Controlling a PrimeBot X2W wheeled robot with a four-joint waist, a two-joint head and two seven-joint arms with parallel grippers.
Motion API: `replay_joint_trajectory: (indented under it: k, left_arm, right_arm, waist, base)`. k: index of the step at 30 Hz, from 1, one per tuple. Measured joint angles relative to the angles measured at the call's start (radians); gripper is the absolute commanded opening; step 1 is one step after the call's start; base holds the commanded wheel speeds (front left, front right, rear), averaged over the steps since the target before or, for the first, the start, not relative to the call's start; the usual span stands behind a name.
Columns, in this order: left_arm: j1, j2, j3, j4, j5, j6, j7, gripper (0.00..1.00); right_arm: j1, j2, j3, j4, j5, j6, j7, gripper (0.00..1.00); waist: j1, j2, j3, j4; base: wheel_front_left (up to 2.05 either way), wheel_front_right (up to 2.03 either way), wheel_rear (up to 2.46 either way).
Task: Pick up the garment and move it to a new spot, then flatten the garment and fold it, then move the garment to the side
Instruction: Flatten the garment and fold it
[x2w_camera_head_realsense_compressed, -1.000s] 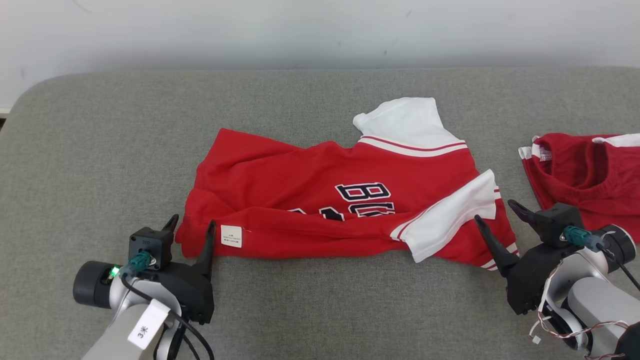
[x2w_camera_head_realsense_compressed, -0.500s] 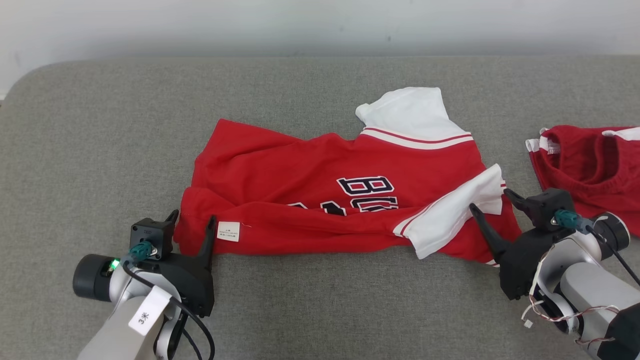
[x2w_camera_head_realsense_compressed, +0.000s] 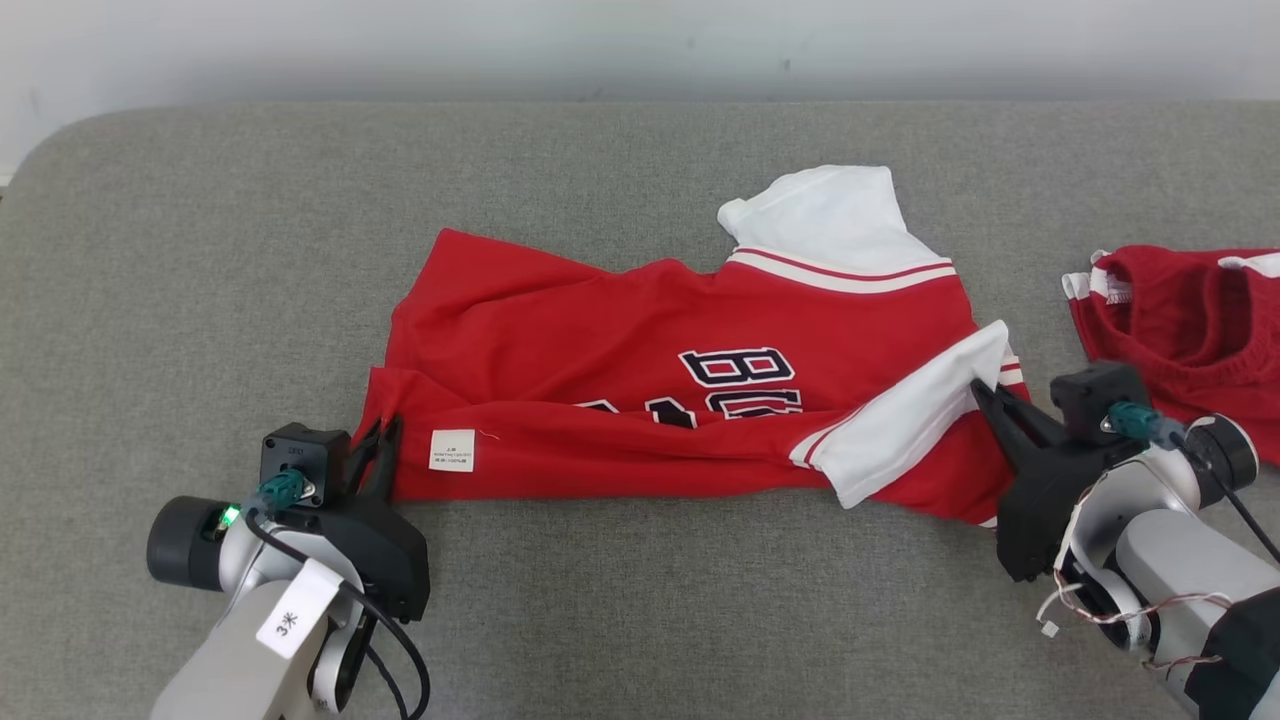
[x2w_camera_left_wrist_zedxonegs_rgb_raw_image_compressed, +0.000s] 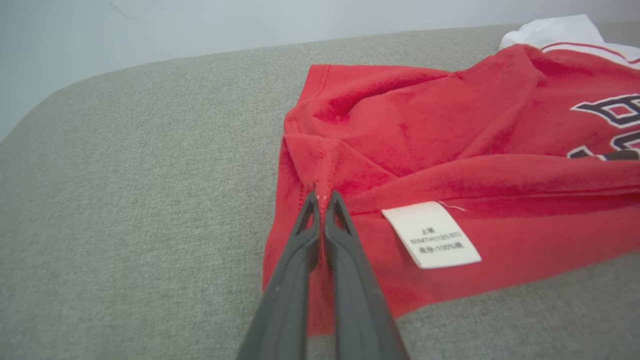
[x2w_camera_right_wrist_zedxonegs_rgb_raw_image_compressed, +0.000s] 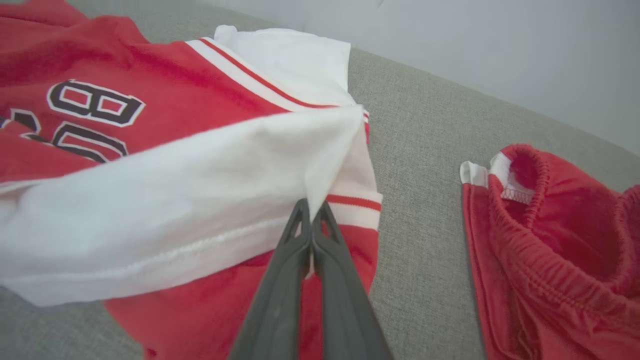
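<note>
Jaws of the left gripper (x2w_camera_head_realsense_compressed: 385, 440) are clenched on the hem corner of the red fabric jersey with white sleeves (x2w_camera_head_realsense_compressed: 620, 390), at its 8 o'clock end, just beside a white rectangular care label (x2w_camera_head_realsense_compressed: 451, 449). Those of the right gripper (x2w_camera_head_realsense_compressed: 985, 392) pinch the folded white sleeve (x2w_camera_head_realsense_compressed: 900, 440) at 4 o'clock. The jersey lies rumpled mid-way across the grey fabric-covered surface (x2w_camera_head_realsense_compressed: 200, 250); red elastic-waisted shorts (x2w_camera_head_realsense_compressed: 1190, 320) rest apart at 3 o'clock.

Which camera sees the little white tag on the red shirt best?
The left wrist view: the tag is large, print showing. The head view has it tiny; the right wrist view faces the white sleeve.
</note>
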Motion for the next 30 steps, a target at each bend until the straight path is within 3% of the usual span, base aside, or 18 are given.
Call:
replay_joint_trajectory:
  k: [12, 16, 18, 20, 21, 23, 25, 28, 30]
  left_arm:
    - [0.001, 0.036, 0.016, -0.093, 0.004, 0.001, -0.018, 0.0]
    - [0.001, 0.037, 0.019, -0.127, -0.012, -0.017, 0.004, 0.0]
    - [-0.002, 0.046, 0.012, -0.126, -0.047, -0.068, 0.053, 0.0]
    - [-0.011, 0.06, 0.011, -0.121, -0.057, -0.1, 0.09, 0.0]
    - [-0.052, 0.071, 0.012, -0.108, -0.091, -0.143, 0.144, 0.0]
    - [-0.082, 0.078, 0.015, -0.106, -0.095, -0.161, 0.17, 0.0]
    - [-0.187, 0.075, 0.064, -0.098, -0.198, -0.236, 0.263, 0.0]
    - [-0.334, 0.074, 0.105, -0.064, -0.243, -0.229, 0.344, 0.0]
    - [-0.529, 0.081, 0.156, -0.026, -0.244, -0.214, 0.393, 0.0]
  right_arm:
    - [0.006, -0.002, -0.109, -0.084, 0.151, 0.089, -0.054, 0.0]
    - [0.006, -0.018, -0.074, -0.099, 0.174, 0.136, 0.031, 0.0]
    - [0.005, -0.033, -0.015, -0.096, 0.191, 0.188, 0.141, 0.0]
    - [-0.019, -0.037, 0.007, -0.096, 0.206, 0.207, 0.217, 0.0]
    - [-0.072, -0.04, 0.028, -0.094, 0.212, 0.212, 0.306, 0.0]
    - [-0.108, -0.041, 0.035, -0.094, 0.223, 0.219, 0.356, 0.0]
    - [-0.222, -0.04, 0.027, -0.09, 0.273, 0.22, 0.488, 0.0]
    - [-0.39, -0.014, -0.018, -0.053, 0.297, 0.213, 0.583, 0.0]
    - [-0.598, 0.019, -0.09, 0.014, 0.297, 0.164, 0.623, 0.0]
  waist:
    - [-0.0001, 0.0, -0.051, -0.008]
    - [-0.0001, 0.0, -0.063, -0.013]
    - [-0.0001, -0.0001, -0.061, -0.019]
    - [-0.0001, -0.0001, -0.052, -0.022]
    - [-0.0001, 0.0, -0.04, -0.025]
    - [-0.0001, 0.0, -0.032, -0.027]
    - [-0.0001, 0.0, -0.003, -0.031]
    - [0.0001, 0.0001, 0.032, -0.035]
    - [0.0001, 0.0001, 0.07, -0.039]
  base:
    - [0.0, 0.0, 0.0]
    - [0.0, 0.0, 0.0]
    - [0.0, 0.0, 0.0]
    - [0.0, 0.0, 0.0]
    - [0.0, 0.0, 0.0]
    - [0.0, 0.0, 0.0]
    - [0.0, 0.0, 0.0]
    - [0.0, 0.0, 0.0]
    - [0.0, 0.0, 0.0]
